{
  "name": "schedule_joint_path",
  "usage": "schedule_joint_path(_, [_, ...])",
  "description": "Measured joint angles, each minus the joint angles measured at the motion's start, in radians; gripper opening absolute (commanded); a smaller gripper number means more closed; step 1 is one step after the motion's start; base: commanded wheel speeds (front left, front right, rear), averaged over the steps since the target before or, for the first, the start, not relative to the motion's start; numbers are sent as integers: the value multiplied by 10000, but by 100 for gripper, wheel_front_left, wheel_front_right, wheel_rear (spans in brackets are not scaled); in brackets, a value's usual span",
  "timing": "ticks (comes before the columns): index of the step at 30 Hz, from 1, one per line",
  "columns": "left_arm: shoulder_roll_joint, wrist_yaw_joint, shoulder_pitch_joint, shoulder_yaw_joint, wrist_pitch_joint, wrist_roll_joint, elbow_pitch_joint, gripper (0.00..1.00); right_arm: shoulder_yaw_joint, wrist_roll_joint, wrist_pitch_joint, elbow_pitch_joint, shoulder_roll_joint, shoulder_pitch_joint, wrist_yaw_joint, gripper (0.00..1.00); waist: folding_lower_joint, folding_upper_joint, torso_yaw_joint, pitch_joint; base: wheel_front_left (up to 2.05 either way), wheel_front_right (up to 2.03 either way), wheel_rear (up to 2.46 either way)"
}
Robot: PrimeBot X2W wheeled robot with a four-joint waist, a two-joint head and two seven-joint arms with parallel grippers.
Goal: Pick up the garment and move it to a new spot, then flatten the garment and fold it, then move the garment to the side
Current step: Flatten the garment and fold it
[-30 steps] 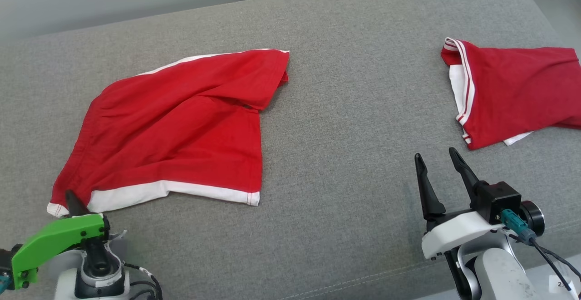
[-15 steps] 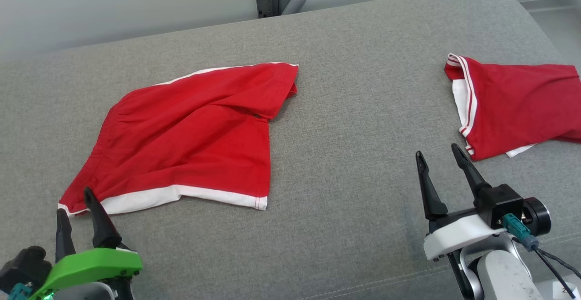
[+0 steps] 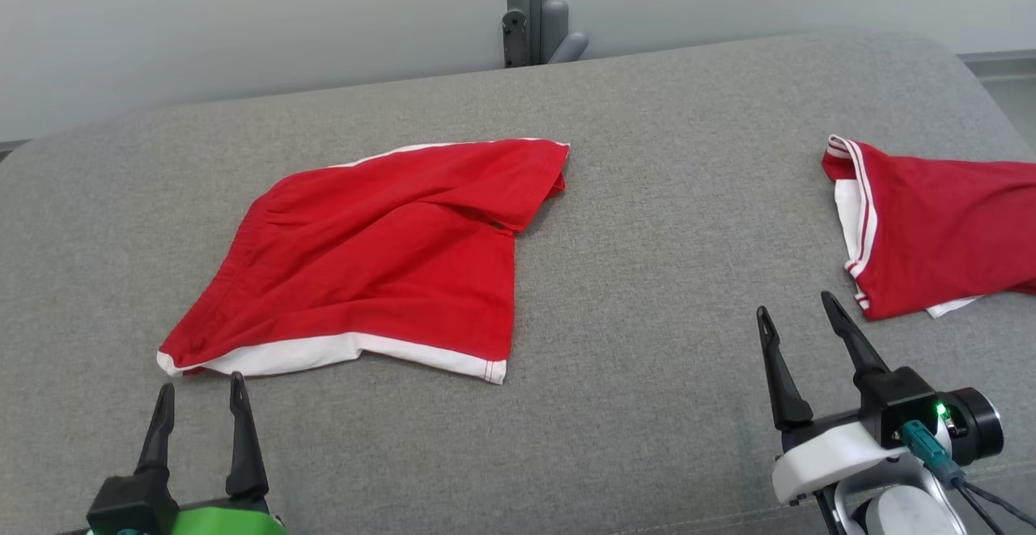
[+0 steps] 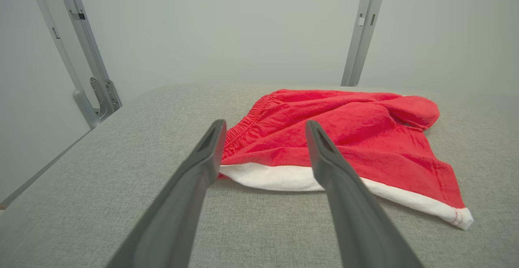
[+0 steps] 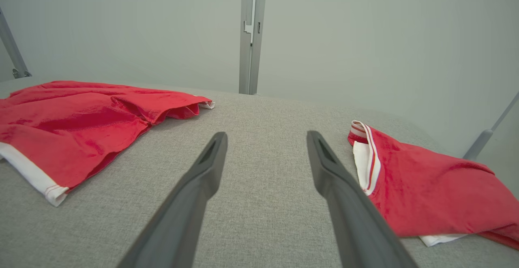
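Two red garments lie on the grey padded surface point(image 3: 647, 292) before us. The red shorts point(image 3: 380, 252) with the white hem point(image 4: 275, 176) sit left of centre, spread out but rumpled, with one leg bunched at the far right corner. Our left gripper point(image 3: 201, 381) hangs just short of the shorts' near left corner, jaws spread and holding nothing. In the left wrist view the hem lies beyond the tips of its two fingers point(image 4: 194, 179). Our right gripper point(image 3: 795, 303) is spread wide too and empty, near the second red garment point(image 3: 939, 227) with striped white trim at the right edge. Behind the surface a grey metal post point(image 3: 530, 1) rises against the pale wall point(image 3: 243, 25).
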Motion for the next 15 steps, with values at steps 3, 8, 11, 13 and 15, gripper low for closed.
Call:
schedule_joint_path(3, [71, -462, 265, -52, 0, 299, 197, 100, -6, -10, 0, 36, 4, 228, 0, 100, 0, 0, 69, -253, 0, 0, 0])
schedule_joint_path(8, [136, -872, 335, -8, -2, 571, 326, 100, -71, -8, 0, 33, 13, 462, 0, 100, 0, 0, 130, -551, 0, 0, 0])
schedule_joint_path(11, [136, -957, 366, 142, -2, 658, 418, 100, -113, -8, 0, 86, 21, 609, 0, 100, -1, 0, 114, -640, 0, 0, 0])
schedule_joint_path(13, [132, -991, 382, 263, 0, 673, 466, 100, -144, -8, 0, 127, 19, 628, 0, 100, -1, 0, 63, -664, 0, 0, 0])
schedule_joint_path(15, [125, -1053, 400, 320, -2, 717, 525, 100, -150, -10, 0, 186, 27, 641, 0, 100, -1, 0, 9, -679, 0, 0, 0])
